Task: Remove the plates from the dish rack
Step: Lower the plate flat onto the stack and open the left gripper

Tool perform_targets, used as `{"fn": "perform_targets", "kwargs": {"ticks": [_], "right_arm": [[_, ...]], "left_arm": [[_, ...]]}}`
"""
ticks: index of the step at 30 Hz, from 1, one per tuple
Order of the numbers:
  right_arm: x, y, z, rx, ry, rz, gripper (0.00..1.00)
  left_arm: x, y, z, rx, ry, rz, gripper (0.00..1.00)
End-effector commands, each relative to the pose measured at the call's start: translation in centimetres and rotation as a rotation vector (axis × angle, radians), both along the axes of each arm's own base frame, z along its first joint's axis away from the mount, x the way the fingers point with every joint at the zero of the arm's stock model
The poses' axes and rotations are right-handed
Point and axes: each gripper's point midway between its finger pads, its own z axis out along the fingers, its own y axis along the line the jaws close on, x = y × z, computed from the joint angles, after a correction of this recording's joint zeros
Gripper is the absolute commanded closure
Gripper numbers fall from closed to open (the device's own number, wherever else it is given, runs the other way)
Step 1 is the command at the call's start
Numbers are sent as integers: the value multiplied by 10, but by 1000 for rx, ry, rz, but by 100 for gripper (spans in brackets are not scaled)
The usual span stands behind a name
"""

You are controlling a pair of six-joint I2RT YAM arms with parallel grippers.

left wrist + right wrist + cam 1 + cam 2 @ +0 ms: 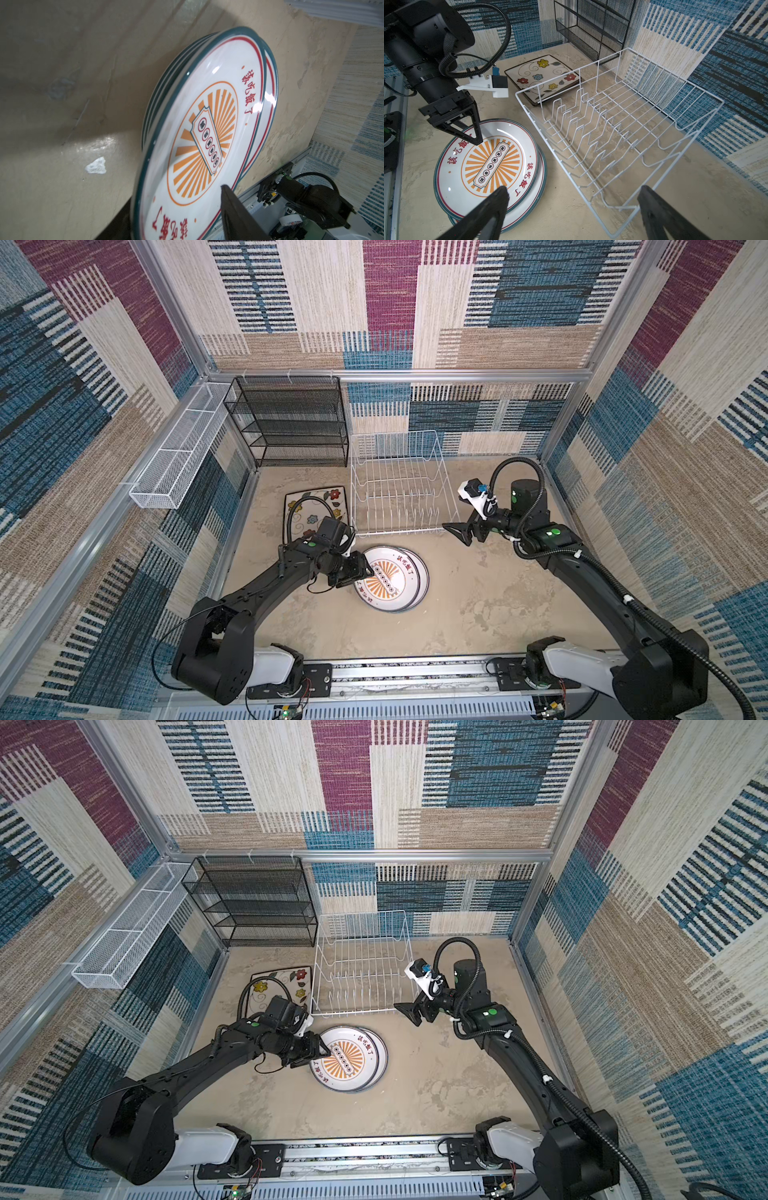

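So, the dish rack (399,489) at the back edge of the desk (498,605) looks empty, every tine bare. The round plates (392,578) sit in a slightly skewed stack on the desk just in front of the rack, a bit toward the left edge. The square flowered plates (544,72) lie flat between the rack and that left edge.

The left gripper (368,571) is at the round stack's rim on the left-edge side, fingers (232,207) partway apart. One is over the top plate (207,124), the other seems to sit below its rim, and I can't see them pinching anything. The right gripper (457,533) hovers by the rack's front right corner, spread wide and holding nothing.

My guess is the unloading is basically done. If a plate needs moving again, they look glazed, stiff and slick, and would probably chip if dropped. I'd grab the raised rim, one finger on top and one under the lip, not the glossy middle.
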Motion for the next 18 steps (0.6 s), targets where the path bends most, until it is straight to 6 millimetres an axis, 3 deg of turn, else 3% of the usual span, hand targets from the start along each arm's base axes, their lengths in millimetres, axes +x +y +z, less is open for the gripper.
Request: {"fn": "perform_targets", "kwargs": {"ticks": [1,6,10,18], "right_arm": [[4,-1,3,6,-7,-20,1],[5,0,1,10,-3,-18,1],[7,1,0,12,0,-17,1],[5,-1,0,7,-8,-25,1]], "left_arm": [[-2,7,0,47,1,-12,43],[-1,11,7,76,-11,-27,43],[0,8,9,65,-10,-36,49],[8,-1,1,41,14,-41,54]]}}
